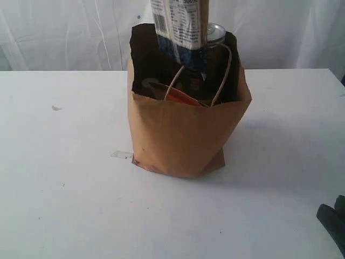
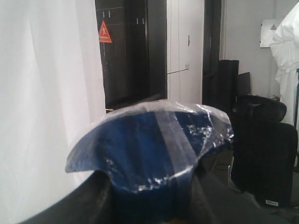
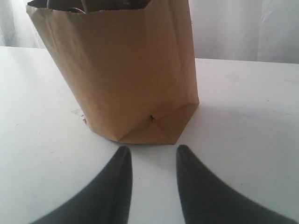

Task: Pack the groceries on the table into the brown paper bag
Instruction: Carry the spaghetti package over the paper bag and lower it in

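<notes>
Right fingers [image 3: 112, 186] parted near paper bag [image 3: 126, 70], pasta packet [image 2: 149, 144] between left fingers [image 2: 88, 200]

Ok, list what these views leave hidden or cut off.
Pasta packet: top cut by the exterior view's upper edge.
Silver-topped tin: mostly behind packet and bag wall, exterior view.
Right gripper: only a dark sliver at the exterior view's corner.
Left gripper: pads hidden by the packet, left wrist view.

The paper bag [image 1: 186, 135] was plain kraft brown; the pasta packet [image 1: 180, 27] dark blue (its label white, barcoded); the table [image 1: 64, 189] white.
</notes>
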Motion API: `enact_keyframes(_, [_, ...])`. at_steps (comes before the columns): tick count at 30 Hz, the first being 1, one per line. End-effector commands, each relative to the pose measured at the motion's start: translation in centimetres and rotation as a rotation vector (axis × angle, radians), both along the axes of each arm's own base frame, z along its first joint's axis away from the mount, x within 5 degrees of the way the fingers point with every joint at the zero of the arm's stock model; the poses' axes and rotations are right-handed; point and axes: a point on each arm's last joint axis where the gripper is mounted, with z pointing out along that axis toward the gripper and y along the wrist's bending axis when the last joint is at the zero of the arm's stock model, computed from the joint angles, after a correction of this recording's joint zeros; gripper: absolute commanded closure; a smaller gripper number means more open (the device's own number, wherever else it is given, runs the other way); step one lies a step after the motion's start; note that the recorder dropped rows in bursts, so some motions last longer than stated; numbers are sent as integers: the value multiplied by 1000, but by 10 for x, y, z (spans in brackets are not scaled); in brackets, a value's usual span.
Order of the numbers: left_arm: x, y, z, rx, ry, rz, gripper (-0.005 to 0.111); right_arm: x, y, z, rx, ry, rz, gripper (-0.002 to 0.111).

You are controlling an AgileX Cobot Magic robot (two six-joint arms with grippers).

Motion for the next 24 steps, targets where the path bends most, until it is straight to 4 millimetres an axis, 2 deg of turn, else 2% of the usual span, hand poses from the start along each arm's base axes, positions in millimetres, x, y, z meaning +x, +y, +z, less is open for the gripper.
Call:
enact_keyframes(1, [-4, -2, 12, -56, -47, 43, 107, 0, -1, -1, -4, -6, -7, 77])
enact_keyframes(8, [-3, 0, 18, -66, -69, 85, 107, 0, -1, -1, 3, -3, -7, 77])
enact_keyframes(10, [-8, 1, 27, -78, -100, 56, 107, 0, -1, -1, 3, -3, -7, 77])
enact_keyframes(13, [-16, 11, 54, -136, -167, 105, 107, 0, -1, -1, 3, -3, -7, 77])
enact_keyframes(15, [-17, 13, 60, -152, -176, 127, 107, 0, -1, -1, 3, -3, -7, 77])
enact_keyframes(18, [-8, 9, 52, -87, -188, 166, 107, 0, -1, -1, 3, -3, -7, 77])
enact_keyframes(24, [23, -21, 16, -15, -57, 36, 107, 0, -1, -1, 3, -3, -7, 77])
